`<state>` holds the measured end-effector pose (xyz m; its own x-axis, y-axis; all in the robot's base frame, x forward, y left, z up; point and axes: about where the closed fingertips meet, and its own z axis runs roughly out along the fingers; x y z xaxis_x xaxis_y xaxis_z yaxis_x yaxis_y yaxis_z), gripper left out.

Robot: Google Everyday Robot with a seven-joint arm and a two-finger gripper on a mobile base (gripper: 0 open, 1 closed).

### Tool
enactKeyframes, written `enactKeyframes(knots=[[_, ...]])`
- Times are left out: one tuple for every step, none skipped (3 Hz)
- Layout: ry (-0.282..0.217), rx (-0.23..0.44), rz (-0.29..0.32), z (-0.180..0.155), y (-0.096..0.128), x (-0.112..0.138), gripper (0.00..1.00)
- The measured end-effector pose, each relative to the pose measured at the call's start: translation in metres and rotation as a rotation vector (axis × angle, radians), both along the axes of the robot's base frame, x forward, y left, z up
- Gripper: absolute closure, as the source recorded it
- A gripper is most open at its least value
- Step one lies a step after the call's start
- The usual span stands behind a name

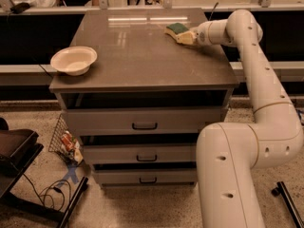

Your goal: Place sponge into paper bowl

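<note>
1. The robot's white arm (266,80) rises from the lower right, bends above the right edge of the cabinet and reaches left over the far right part of the top.
2. The grey-brown cabinet (142,61) stands in the middle, with three drawers (145,126) below its flat top, each with a dark handle.
3. A dark stand (19,151) sits on the floor at the lower left, with cables (50,194) trailing beside it, and a wire basket (64,139) leans against the cabinet's left side.
4. The paper bowl (73,60) stands upright near the front left corner of the top, off-white, with nothing in it. It is well apart from the arm's end.
5. The sponge (176,28) lies near the far right of the top, green layer up and yellow foam below, well apart from the bowl.
6. The gripper (186,36) is at the sponge's right end, low over the top and touching or just beside the foam. It is shut, but I cannot tell whether it holds the sponge.
</note>
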<state>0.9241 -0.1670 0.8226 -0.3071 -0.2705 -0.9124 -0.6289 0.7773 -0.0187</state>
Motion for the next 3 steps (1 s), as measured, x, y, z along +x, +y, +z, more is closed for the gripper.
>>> enactKeyframes(knots=[[0.0,0.0,0.0,0.0001,0.0,0.0,1.0],[0.0,0.0,0.0,0.0002,0.0,0.0,1.0],[0.0,0.0,0.0,0.0001,0.0001,0.0,0.82]])
